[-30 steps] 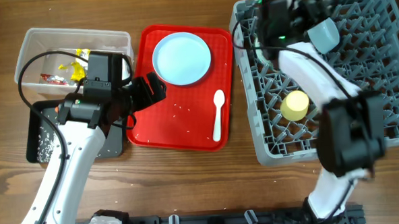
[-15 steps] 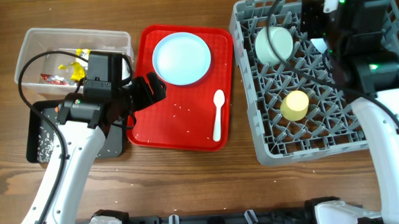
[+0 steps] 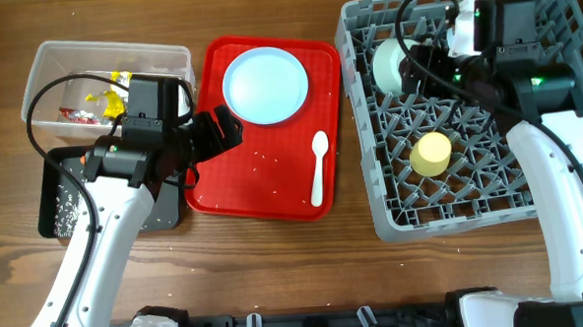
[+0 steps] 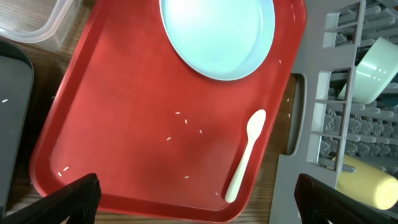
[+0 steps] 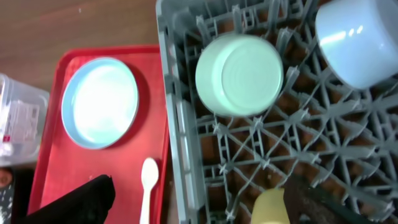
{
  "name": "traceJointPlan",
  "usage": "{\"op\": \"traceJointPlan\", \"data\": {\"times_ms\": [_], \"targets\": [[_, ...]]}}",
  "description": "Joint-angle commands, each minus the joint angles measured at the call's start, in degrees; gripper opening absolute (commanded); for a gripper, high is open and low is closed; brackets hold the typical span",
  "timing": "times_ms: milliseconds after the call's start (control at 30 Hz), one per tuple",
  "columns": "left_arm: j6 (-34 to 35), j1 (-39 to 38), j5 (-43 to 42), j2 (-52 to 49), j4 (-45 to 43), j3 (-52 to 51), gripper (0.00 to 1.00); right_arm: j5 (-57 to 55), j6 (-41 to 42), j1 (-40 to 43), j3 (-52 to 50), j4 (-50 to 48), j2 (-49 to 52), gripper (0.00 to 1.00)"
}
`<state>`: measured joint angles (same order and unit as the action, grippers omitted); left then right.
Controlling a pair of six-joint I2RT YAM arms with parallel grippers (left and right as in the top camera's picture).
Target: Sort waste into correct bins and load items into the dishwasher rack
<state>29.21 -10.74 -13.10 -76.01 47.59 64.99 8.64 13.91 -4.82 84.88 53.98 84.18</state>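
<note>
Left gripper [image 3: 225, 130]: hanging over the left edge of the red tray [image 3: 235, 181], fingers spread wide, nothing between them.
Right gripper [image 3: 423, 61]: up over the back of the rack [image 3: 359, 131], fingers well apart and empty, a bowl [image 3: 386, 69] just beyond the tips.
Bowl: lying on its side among the pegs in the rack's back-left part, base towards the right wrist camera.
Second bowl [image 5: 356, 34]: also in the rack, off to the right of the first, caught in the right wrist view; from overhead the arm covers it.
Cup [image 3: 432, 153]: yellow, down among the pegs in the rack's front-left part, apart from both bowls.
Plate [image 3: 265, 85]: flat on the back half of the red tray, not in the rack.
Spoon [image 3: 318, 167]: on the red tray too, right side, bowl end towards the plate, handle towards the front edge.
Rice [image 4: 178, 114]: a few loose grains scattered on the red tray between plate and front rim.
Tub [image 3: 99, 46]: back left of the table, yellow and red wrappers [image 3: 106, 93] inside.
Black tray [image 3: 44, 184]: just in front of the tub — white specks on its left part, the left arm over its right part.
</note>
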Motion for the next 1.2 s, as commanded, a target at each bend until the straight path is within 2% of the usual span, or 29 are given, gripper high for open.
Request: {"op": "traceJointPlan", "data": {"times_ms": [0,1167], "targets": [[-0.46,0.33,0.76,0.57,0.0,0.7,1.0,1.49,1.03,-0.13,0.11,1.01,0.81,0.91],[-0.46,0.33,0.76,0.57,0.02,0.7,1.0,-1.75,-2.58,-0.13,0.11,3.96,0.81,0.94]]}}
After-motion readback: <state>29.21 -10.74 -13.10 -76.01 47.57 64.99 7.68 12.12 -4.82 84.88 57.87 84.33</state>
